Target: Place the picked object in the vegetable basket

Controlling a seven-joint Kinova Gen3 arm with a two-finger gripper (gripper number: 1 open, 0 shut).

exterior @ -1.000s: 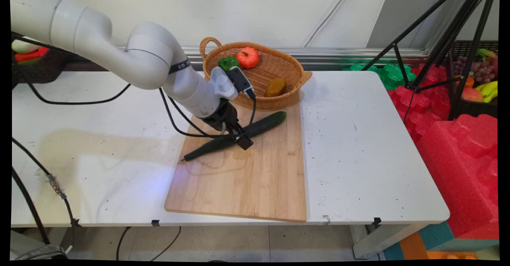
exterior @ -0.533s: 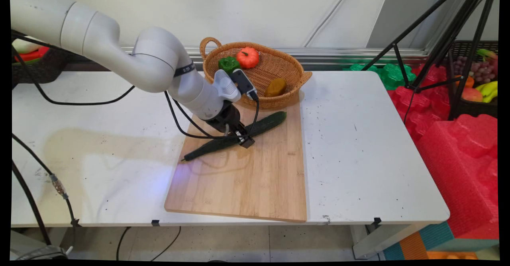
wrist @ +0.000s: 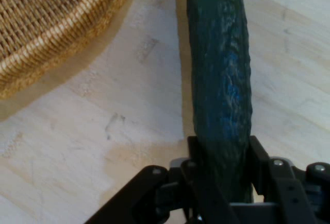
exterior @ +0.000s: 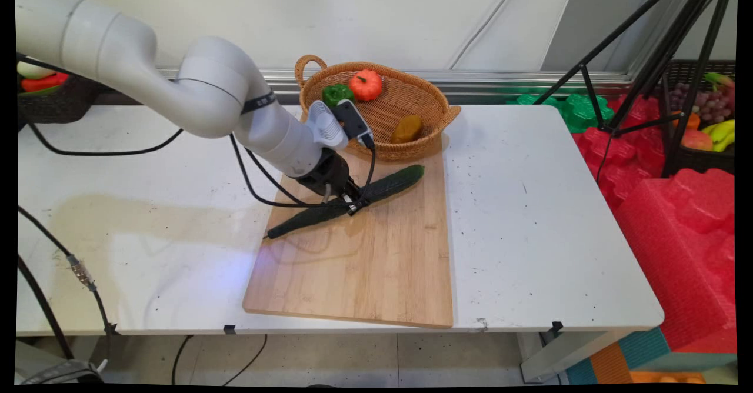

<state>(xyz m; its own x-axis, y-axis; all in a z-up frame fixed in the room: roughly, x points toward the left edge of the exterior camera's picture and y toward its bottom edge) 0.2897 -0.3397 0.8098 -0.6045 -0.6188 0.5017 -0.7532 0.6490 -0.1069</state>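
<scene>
claw (exterior: 355, 203) now clamped on cucumber (exterior: 388, 184), long axis diagonal, near-left to far-right

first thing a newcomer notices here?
The end effector clamped on a long dark cucumber lying slantwise on the wooden cutting board mid-table. Just behind the board, a wicker basket holds an orange pumpkin, a green pepper and a brownish potato.

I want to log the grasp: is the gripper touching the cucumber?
Touching. The hand view shows the gripper with both fingers pressed against the sides of the cucumber, no gap on either side; the main view shows it clamped mid-length over the cutting board.
</scene>
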